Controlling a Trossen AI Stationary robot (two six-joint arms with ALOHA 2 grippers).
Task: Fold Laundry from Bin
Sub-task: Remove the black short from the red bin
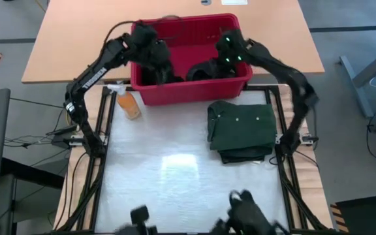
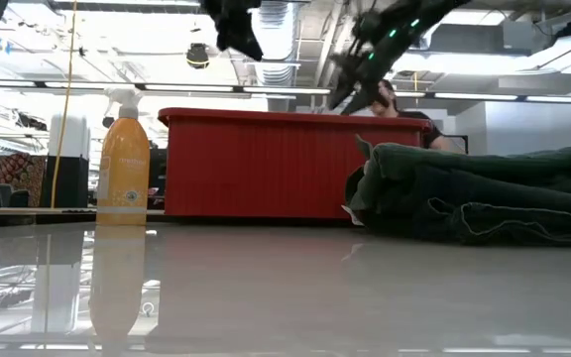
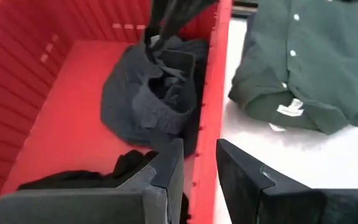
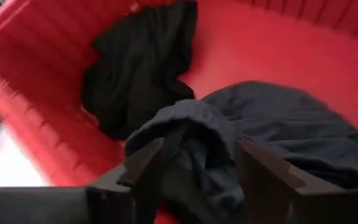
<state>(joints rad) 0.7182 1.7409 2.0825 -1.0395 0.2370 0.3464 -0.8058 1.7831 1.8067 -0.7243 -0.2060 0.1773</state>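
The red bin (image 1: 188, 96) stands at the table's far middle. A charcoal garment (image 3: 148, 93) lies crumpled on the bin's floor at its right end, and a black garment (image 4: 138, 68) lies on the floor further left. My right gripper (image 4: 197, 155) reaches into the bin from the right. It is open, with a raised fold (image 4: 191, 121) of the charcoal garment between its fingers. My left gripper (image 3: 199, 177) hangs open over the bin's near rim (image 3: 211, 112), holding nothing. A folded dark green shirt (image 1: 243, 124) lies on a darker folded piece (image 1: 243, 155) at the table's right. My right gripper's open fingers (image 4: 145, 162) slant down from the right and stand on either side of the charcoal garment's raised fold (image 4: 191, 121). I cannot tell whether they touch it. The garment lies slack on the bin's floor.
An orange spray bottle (image 1: 128, 103) stands upright just left of the bin's near corner. The white table surface (image 1: 168, 176) in front of the bin and left of the green shirt is bare. A person (image 2: 404, 104) sits beyond the table.
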